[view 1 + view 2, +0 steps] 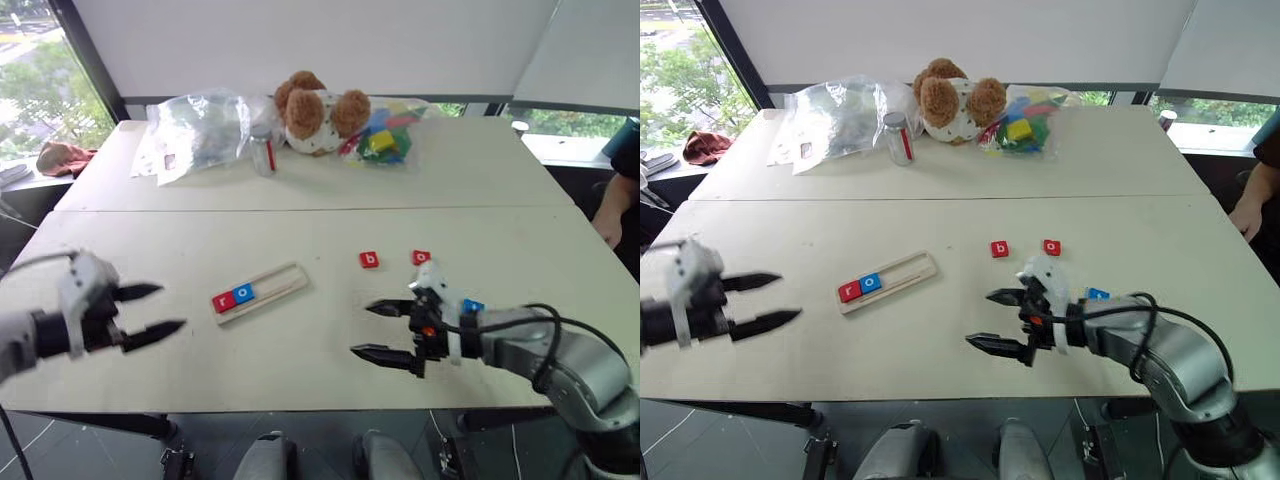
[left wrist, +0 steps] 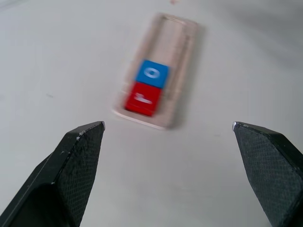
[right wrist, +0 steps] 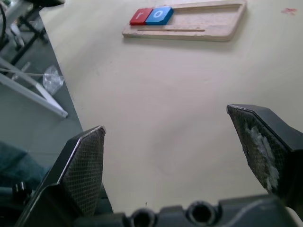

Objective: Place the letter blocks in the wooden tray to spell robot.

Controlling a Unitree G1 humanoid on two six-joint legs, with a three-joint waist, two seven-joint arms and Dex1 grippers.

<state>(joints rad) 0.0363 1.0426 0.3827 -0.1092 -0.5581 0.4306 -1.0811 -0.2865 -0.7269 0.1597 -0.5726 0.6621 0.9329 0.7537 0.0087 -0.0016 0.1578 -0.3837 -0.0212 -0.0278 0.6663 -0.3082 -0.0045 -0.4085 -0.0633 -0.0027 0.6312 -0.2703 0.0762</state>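
Nearest the robot, the right gripper [image 1: 383,332] hangs over the front of the desk [image 1: 300,350] with its two black fingers spread wide and nothing between them, pointing toward the robot's left. Across from it, over the desk's left front corner, the left gripper [image 1: 152,312] is likewise released and empty, its fingers aimed to the right at the wooden tray [image 1: 270,289]. The tray lies between the two grippers, a little farther back, set at a slant on the pale surface and apart from both. In its groove, at the end nearer the left gripper, a red r block [image 1: 223,302] and a blue o block [image 1: 243,294] sit side by side, touching; the rest of the groove is bare wood. Just behind the right gripper's wrist a blue block [image 1: 473,305] lies on the desk, its letter hidden. Farther back and to the right of the tray lie a red b block [image 1: 369,260] and a red o block [image 1: 421,257], near each other but not touching. At the far side of the desk sit a crumpled clear plastic bag [image 1: 195,130], a small clear jar [image 1: 262,152], a brown teddy bear [image 1: 318,110] and a bag of coloured toy blocks [image 1: 385,138]. A person's arm [image 1: 612,205] shows at the right edge.
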